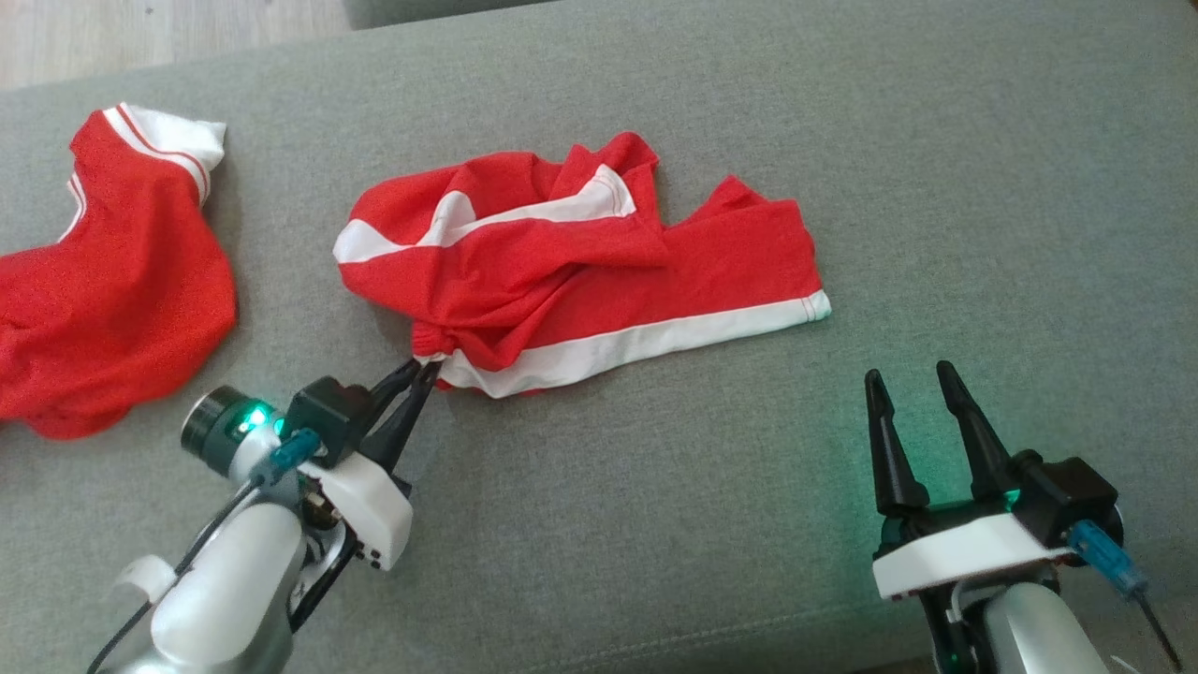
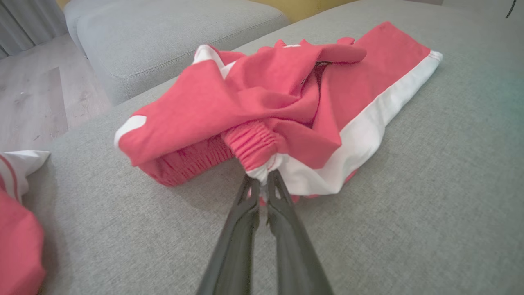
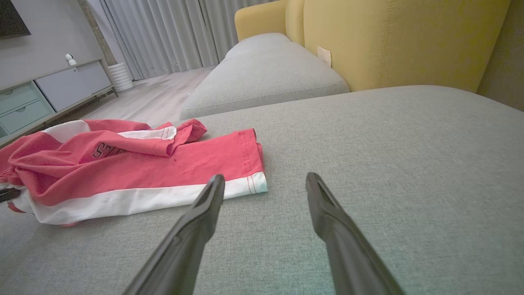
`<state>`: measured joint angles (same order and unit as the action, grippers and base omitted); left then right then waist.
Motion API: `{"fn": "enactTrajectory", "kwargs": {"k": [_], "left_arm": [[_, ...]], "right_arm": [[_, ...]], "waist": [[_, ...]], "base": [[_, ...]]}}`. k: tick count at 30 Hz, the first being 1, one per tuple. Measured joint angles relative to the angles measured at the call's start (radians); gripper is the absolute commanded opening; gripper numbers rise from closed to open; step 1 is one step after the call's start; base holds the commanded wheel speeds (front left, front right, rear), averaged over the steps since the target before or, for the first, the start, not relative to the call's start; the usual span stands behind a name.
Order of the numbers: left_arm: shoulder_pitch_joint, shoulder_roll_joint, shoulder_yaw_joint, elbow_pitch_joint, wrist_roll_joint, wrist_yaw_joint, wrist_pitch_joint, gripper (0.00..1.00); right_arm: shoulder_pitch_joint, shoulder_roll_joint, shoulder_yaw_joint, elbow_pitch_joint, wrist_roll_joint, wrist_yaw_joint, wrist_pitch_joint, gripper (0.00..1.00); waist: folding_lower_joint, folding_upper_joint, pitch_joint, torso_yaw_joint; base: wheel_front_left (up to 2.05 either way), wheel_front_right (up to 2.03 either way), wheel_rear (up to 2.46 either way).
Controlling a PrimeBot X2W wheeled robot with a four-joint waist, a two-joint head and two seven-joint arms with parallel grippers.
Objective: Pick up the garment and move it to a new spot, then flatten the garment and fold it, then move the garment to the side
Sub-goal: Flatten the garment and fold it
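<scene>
The garment (image 1: 571,271) is a pair of red shorts with white side stripes, crumpled in the middle of the grey cushion. In the left wrist view the garment (image 2: 286,106) lies bunched, its elastic waistband toward me. My left gripper (image 1: 423,367) is shut on the waistband's near corner; close up the left gripper (image 2: 263,180) pinches a fold of red and white cloth. My right gripper (image 1: 910,376) stands open over bare cushion, below and to the right of the shorts' hem. In its own view the right gripper (image 3: 265,182) has the garment (image 3: 135,168) to its left.
A second red garment (image 1: 103,281) with white trim lies at the cushion's left edge. The grey cushion (image 1: 983,187) has free room to the right and front. Wooden floor (image 1: 140,37) lies beyond the far edge. A yellow backrest (image 3: 401,41) rises behind the cushion.
</scene>
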<state>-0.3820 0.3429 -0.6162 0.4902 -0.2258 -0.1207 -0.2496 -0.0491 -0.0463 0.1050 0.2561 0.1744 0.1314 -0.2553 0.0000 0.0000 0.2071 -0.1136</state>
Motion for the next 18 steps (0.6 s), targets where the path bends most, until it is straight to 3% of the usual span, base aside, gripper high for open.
{"fn": "enactTrajectory", "kwargs": {"k": [10,18], "left_arm": [[0.081,-0.023,0.017,-0.032,-0.09,-0.002,0.0,0.0],[0.182,-0.022,0.017,-0.099,-0.122,0.015,0.0,0.0]], "right_arm": [[-0.001,0.0,-0.01,0.019,0.0,0.0,0.0,1.0],[-0.14,-0.001,-0.035,0.259,-0.05,0.0,0.0,1.0]], "waist": [[0.0,0.0,-0.04,0.032],[0.0,0.0,-0.055,0.093]], "base": [[0.0,0.0,0.0],[0.0,0.0,0.0]]}}
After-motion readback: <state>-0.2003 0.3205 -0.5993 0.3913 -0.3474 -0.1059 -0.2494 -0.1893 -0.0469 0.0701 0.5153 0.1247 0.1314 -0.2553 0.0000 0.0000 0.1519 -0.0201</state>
